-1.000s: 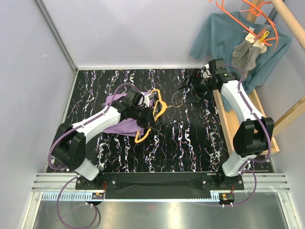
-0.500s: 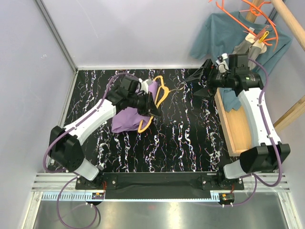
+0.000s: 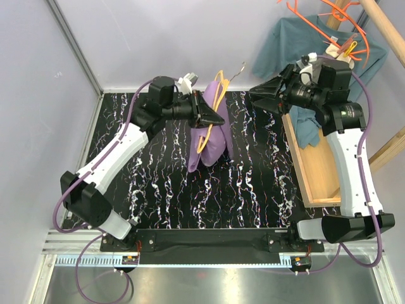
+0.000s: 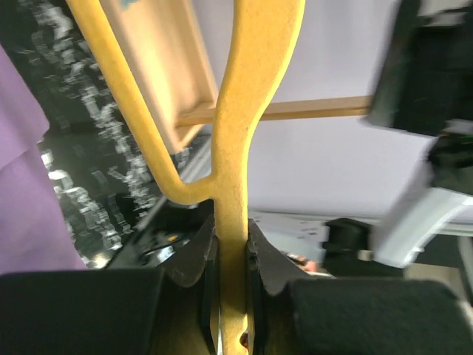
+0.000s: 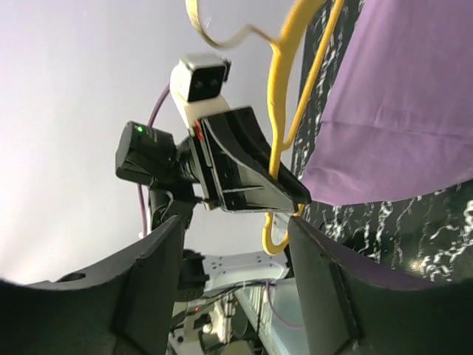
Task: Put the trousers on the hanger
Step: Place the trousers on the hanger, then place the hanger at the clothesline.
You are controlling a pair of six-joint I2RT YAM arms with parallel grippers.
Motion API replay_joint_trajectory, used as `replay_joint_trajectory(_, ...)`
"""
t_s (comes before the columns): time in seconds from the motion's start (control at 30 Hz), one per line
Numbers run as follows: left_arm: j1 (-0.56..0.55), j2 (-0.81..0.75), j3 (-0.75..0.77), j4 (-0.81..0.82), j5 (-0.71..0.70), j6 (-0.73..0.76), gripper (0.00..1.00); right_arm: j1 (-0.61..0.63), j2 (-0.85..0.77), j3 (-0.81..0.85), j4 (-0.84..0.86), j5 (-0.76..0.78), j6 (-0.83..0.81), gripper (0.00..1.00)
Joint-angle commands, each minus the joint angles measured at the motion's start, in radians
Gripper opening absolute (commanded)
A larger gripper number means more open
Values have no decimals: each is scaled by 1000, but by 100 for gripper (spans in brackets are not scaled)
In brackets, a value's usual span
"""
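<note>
My left gripper [image 3: 218,118] is shut on the yellow hanger [image 3: 219,90] and holds it up in the air, hook pointing up and to the right. In the left wrist view the hanger's bar [image 4: 235,185] is clamped between my fingers. The lilac trousers [image 3: 209,133] hang folded over the hanger and droop toward the table. My right gripper [image 3: 253,98] is open and empty, raised to the right of the hanger and facing it. In the right wrist view the hanger [image 5: 284,96] and trousers [image 5: 399,111] sit beyond my open fingers.
A wooden rack [image 3: 310,164] stands at the right edge. A teal shirt [image 3: 297,47], a small grey garment [image 3: 326,66] and orange hangers [image 3: 329,19] hang from a wooden rod at the back right. The black marbled table [image 3: 253,183] lies below.
My left gripper has lifted the hanger and trousers off the table, up and toward the back. My right arm has risen and turned its open gripper toward the hanger.
</note>
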Motion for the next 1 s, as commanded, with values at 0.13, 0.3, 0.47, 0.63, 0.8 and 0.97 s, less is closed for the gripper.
replay_joint_trajectory(0.13,3,39,179,388,92,-243,0,133,25,-1,96,57,72,62)
replay_joint_trajectory(0.3,3,74,205,572,103,-378,0,144,16,-32,215,103,155,57)
replay_joint_trajectory(0.47,3,83,168,744,108,-517,0,156,43,-32,323,126,219,50)
replay_joint_trajectory(0.63,2,78,159,795,111,-572,0,190,83,-4,399,155,241,48)
replay_joint_trajectory(0.8,-6,72,148,819,115,-590,0,200,108,28,422,175,242,47)
replay_joint_trajectory(0.97,-24,59,114,839,119,-606,0,200,108,36,480,192,256,47)
